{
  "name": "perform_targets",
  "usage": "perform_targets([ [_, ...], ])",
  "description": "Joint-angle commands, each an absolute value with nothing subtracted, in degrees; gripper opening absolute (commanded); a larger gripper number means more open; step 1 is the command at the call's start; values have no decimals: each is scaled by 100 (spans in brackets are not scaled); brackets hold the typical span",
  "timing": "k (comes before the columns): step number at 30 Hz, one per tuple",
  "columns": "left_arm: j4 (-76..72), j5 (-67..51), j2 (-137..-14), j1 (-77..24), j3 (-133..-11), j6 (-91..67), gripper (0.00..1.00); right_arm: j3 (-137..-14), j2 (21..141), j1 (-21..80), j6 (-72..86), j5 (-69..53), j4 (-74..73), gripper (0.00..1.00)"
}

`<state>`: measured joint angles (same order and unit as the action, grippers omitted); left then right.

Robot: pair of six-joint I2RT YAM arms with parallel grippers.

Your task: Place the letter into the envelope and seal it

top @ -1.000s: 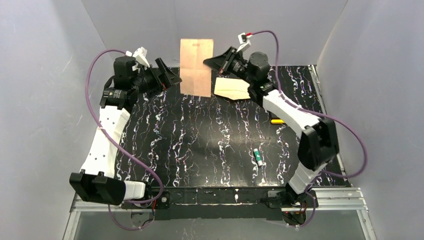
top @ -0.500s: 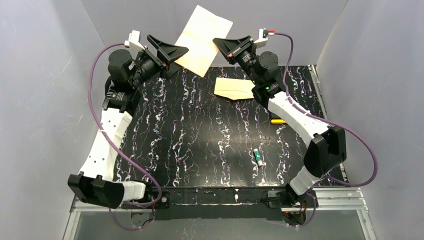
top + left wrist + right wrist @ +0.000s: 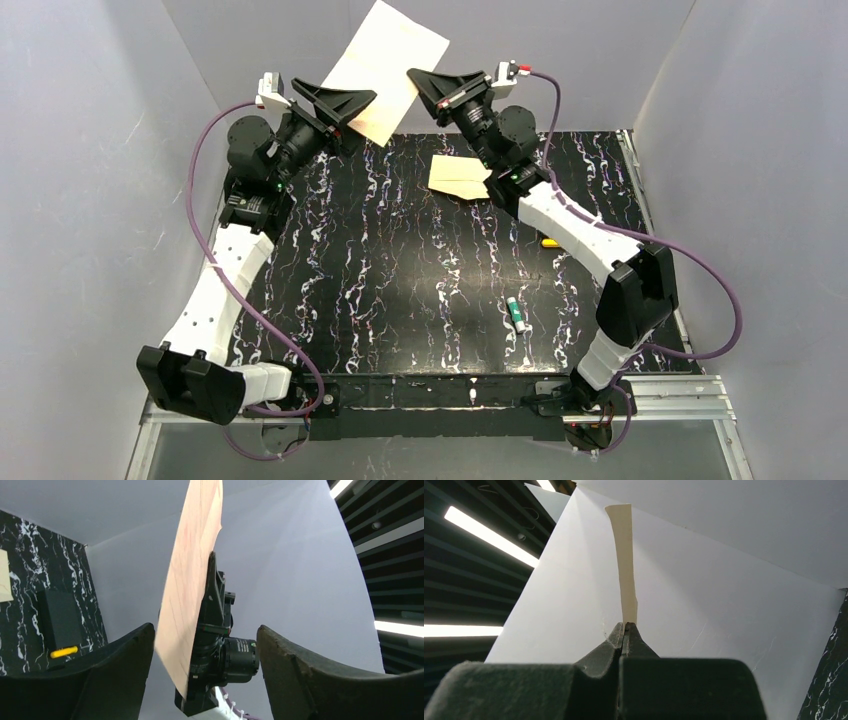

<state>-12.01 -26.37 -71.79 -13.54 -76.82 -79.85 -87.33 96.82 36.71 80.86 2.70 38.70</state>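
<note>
The letter (image 3: 388,70) rose and tilted by the back wall, pinched in your right gripper (image 3: 415,78). Your left gripper (image 3: 362,100) straddled it, fingers parted, poised to regrip. The envelope (image 3: 460,176) lay on the table (image 3: 400,290).

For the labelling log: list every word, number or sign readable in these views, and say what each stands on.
Nothing can be read in any view.
On the letter: faint lines only, no legible words.
On the envelope: no writing shows.
On the motor label behind the letter: print too small to read.
On the white-and-green tube: too small to tell.
</note>
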Motion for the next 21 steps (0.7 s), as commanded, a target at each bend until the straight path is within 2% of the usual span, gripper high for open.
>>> perform_targets([
  [1, -2135, -2076, -6909, -1393, -7389, -7941, 68, -8961, 9529, 3858, 8141, 553, 3920, 1],
  [8, -2426, -1915, -6750, -1392, -7201, -7915, 39, -8840, 9393, 3954, 7963, 797, 3685, 1],
  [13, -2438, -1791, -6550, -1393, -6902, -7932, 32, -8761, 9357, 3964, 7896, 863, 3641, 1],
  [21, -2437, -1803, -6576, -1396, -6882, -7896, 3, -8719, 9327, 3964, 7831, 747, 3718, 1],
])
